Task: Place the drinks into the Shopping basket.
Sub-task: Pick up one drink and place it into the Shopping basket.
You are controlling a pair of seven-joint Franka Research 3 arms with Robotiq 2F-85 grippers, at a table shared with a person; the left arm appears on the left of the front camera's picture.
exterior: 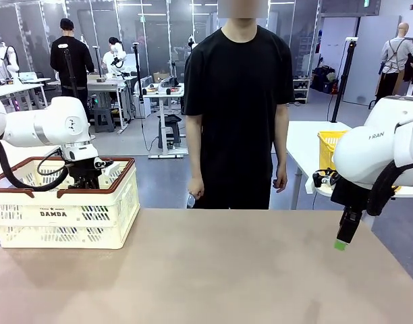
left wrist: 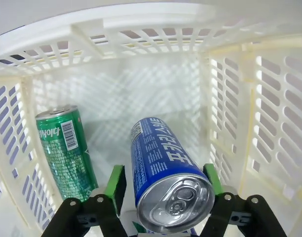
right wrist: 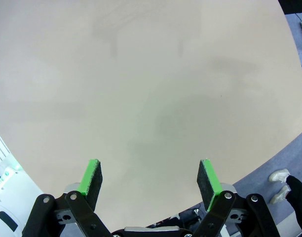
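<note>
Inside the Shopping basket (left wrist: 230, 89), our left gripper (left wrist: 163, 185) jaws stand spread around the blue can (left wrist: 163, 168); we should lift straight up, clear of the green can (left wrist: 62, 148). Right gripper (right wrist: 150, 180) jaws spread, empty.

White arms (exterior: 48, 128), black claws (right wrist: 150, 185) with green pads

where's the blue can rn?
In the left wrist view the blue can is inside the basket, between the left gripper's open pads, with a green can beside it by the wall.
</note>
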